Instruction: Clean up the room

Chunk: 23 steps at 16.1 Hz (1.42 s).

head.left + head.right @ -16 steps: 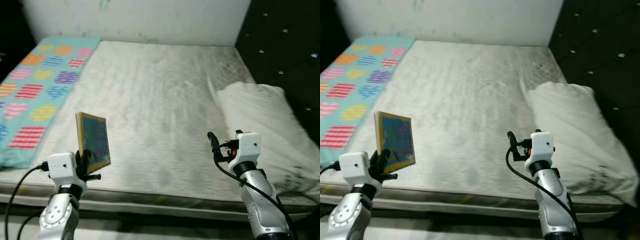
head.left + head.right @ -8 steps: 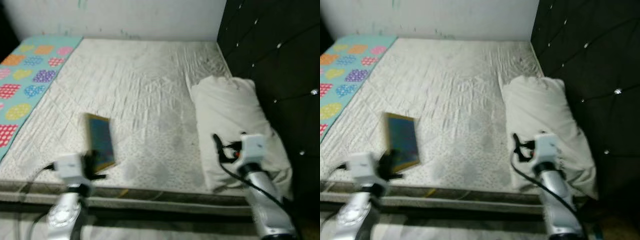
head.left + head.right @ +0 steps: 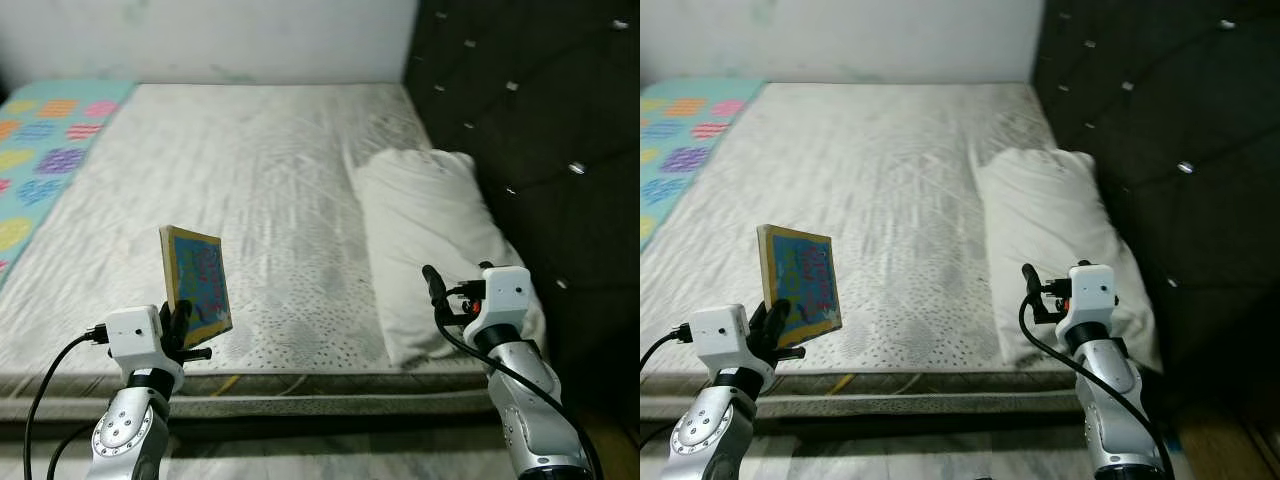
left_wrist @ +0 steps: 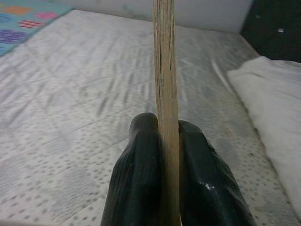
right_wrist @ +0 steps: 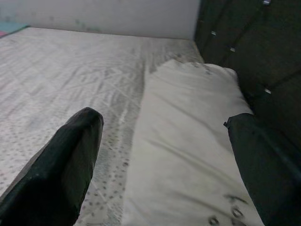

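Note:
My left gripper [image 3: 180,325] is shut on a thin book with a blue, colourful cover [image 3: 197,283], held upright over the bed's front edge. In the left wrist view the book's tan edge [image 4: 164,84] stands clamped between the two black fingers [image 4: 138,174]. My right gripper [image 3: 432,285] is open and holds nothing. It hovers by the front end of a white pillow [image 3: 430,235]. The right wrist view looks between its spread fingers [image 5: 66,160] onto that pillow [image 5: 188,141].
The bed is a bare off-white mattress [image 3: 250,160] with its front edge [image 3: 300,385] just ahead of me. A teal blanket with coloured hearts [image 3: 40,140] lies along the far left. A dark tufted headboard [image 3: 520,120] rises on the right, a pale wall [image 3: 200,40] behind.
The camera has swung to the right: the blanket slid toward the left border and the headboard takes up more of the right. Both grippers moved with the camera; the book stays held.

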Motion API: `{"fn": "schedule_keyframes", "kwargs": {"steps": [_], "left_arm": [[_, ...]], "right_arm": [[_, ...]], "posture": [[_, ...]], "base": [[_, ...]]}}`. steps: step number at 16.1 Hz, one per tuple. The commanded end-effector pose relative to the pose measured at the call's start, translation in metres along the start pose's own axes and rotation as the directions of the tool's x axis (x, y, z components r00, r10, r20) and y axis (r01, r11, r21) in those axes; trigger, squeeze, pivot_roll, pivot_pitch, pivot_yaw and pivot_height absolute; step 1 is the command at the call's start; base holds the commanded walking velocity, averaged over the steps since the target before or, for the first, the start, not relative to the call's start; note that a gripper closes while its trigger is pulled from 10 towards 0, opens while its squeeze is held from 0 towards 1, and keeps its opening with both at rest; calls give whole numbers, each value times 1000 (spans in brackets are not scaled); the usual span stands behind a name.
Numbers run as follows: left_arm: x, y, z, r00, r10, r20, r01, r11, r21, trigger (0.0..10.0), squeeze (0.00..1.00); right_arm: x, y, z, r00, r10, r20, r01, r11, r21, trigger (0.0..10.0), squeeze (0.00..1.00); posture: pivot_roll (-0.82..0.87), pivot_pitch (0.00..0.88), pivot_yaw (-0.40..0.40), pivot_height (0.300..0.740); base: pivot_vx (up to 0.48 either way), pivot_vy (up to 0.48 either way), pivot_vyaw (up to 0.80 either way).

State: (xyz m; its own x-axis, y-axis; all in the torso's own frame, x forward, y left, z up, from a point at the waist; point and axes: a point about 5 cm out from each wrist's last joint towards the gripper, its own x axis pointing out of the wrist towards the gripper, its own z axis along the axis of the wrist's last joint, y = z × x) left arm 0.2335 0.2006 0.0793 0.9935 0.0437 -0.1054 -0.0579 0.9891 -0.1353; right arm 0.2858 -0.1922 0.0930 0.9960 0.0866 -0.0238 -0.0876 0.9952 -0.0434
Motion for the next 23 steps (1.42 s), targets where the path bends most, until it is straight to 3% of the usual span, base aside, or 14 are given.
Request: {"fn": "schedule_keyframes", "kwargs": {"steps": [1, 7, 17, 23], "left_arm": [[2, -4, 10, 998, -23, 50, 23, 1000, 8, 10000, 0], [2, -5, 12, 997, -39, 63, 38, 999, 11, 10000, 0], [2, -6, 11, 997, -49, 60, 49, 999, 5, 10000, 0], [2, -6, 10, 997, -51, 52, 50, 999, 16, 10000, 0]], "right_arm": [[0, -2, 1, 1000, -1, -1, 1, 1000, 2, 10000, 0], [0, -1, 1, 1000, 0, -1, 0, 1000, 0, 10000, 0], [0, -1, 0, 1000, 6, -3, -6, 1000, 2, 10000, 0], [-1, -1, 0, 1000, 2, -4, -2, 1000, 1, 10000, 0]], "posture": [[-132, 94, 4, 740], [-132, 95, 7, 740], [-133, 96, 7, 740], [-132, 92, 9, 740]], "base": [[0, 0, -613], [0, 0, 0], [316, 0, 0], [40, 0, 0]]}}
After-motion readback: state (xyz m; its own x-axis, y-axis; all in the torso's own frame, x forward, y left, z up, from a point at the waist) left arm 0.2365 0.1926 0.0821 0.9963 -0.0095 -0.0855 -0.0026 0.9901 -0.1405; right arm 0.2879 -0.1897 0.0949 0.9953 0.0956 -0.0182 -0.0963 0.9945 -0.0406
